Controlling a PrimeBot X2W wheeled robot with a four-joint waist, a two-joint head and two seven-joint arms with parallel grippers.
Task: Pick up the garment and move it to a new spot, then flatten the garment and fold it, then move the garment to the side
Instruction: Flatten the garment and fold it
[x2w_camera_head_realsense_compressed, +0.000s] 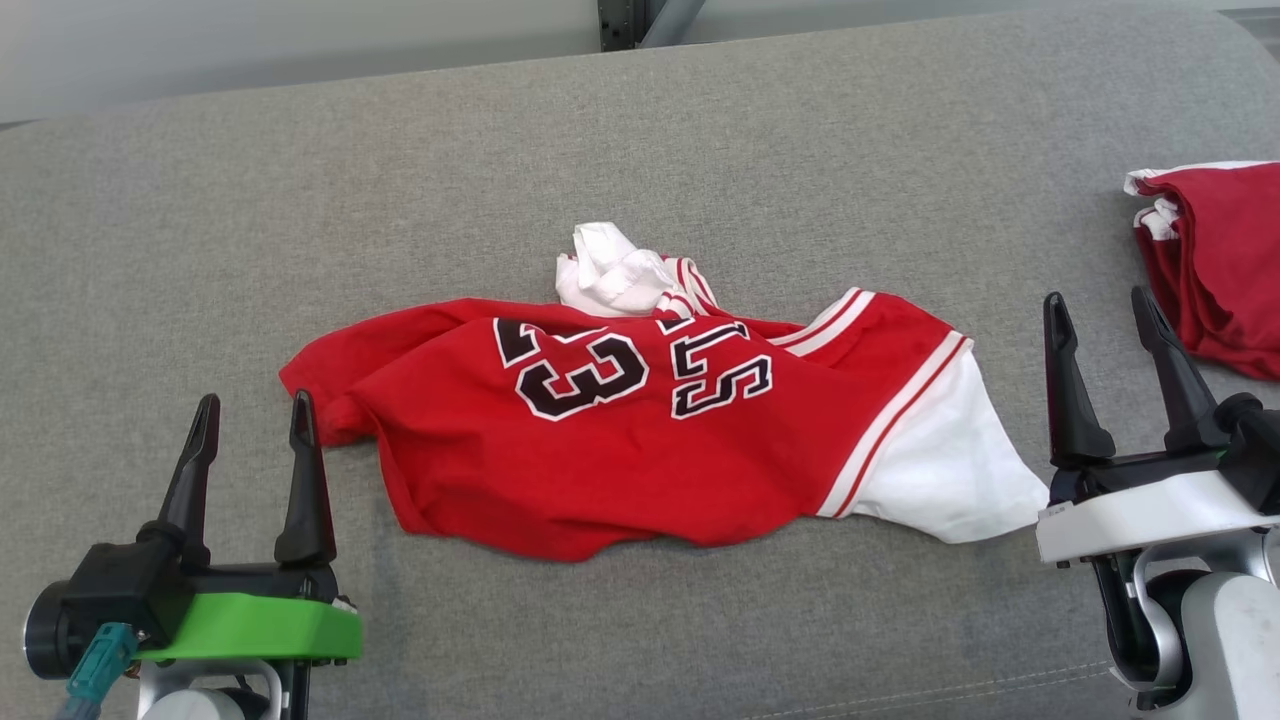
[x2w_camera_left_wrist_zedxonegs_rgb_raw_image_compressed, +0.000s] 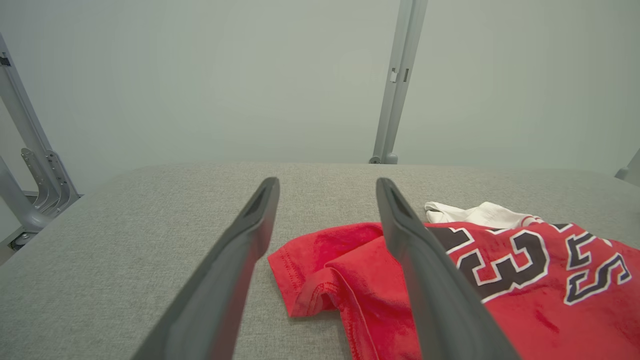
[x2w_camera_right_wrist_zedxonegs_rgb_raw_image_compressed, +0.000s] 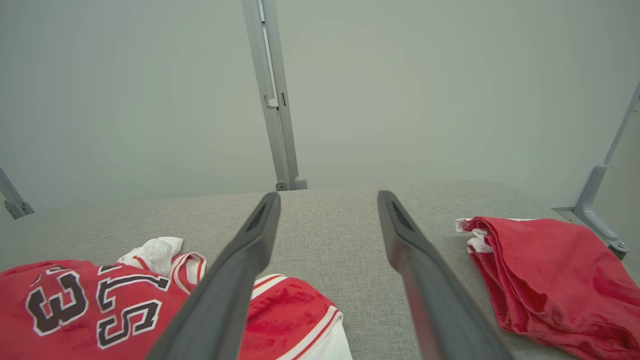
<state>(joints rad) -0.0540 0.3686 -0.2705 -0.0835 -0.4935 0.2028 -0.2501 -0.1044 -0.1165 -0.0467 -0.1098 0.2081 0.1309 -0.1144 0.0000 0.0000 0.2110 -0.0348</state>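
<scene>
Left gripper (x2w_camera_head_realsense_compressed: 255, 400) fingers spread wide, nothing between them; right gripper (x2w_camera_head_realsense_compressed: 1096, 296) the same, wide and empty. Garment (x2w_camera_head_realsense_compressed: 640, 430), a red jersey with dark outlined numerals and one white sleeve, lies crumpled between the two grippers. Its red hem end is just ahead of the left fingertips and toward that gripper's inner finger. The white sleeve sits just inside the right gripper, near its base. A white wad (x2w_camera_head_realsense_compressed: 610, 270) is bunched up on the garment's far side, beyond both grippers. Not flat, not folded; judged early in the task, with no grasp made. Risks: the hem by the left gripper is doubled over on itself, so a pinch there may take two layers or just a loose flap, and the lift would come up twisted. The right gripper has sleeve nearest rather than a body corner, and a hold on that would likely let the body sag and bunch. The wad could drag under the body and stay trapped through flattening. A second red garment (x2w_camera_head_realsense_compressed: 1215, 260) lies folded just ahead and outward of the right gripper, and a wide swing that way could snag or disturb it. Surface: grey woven cushion (x2w_camera_head_realsense_compressed: 700, 140), slightly textured, so cloth may cling when slid; stitched seam near the robot. Room: plain pale wall beyond the cushion, grey metal posts (x2w_camera_left_wrist_zedxonegs_rgb_raw_image_compressed: 397, 80) standing against it.
</scene>
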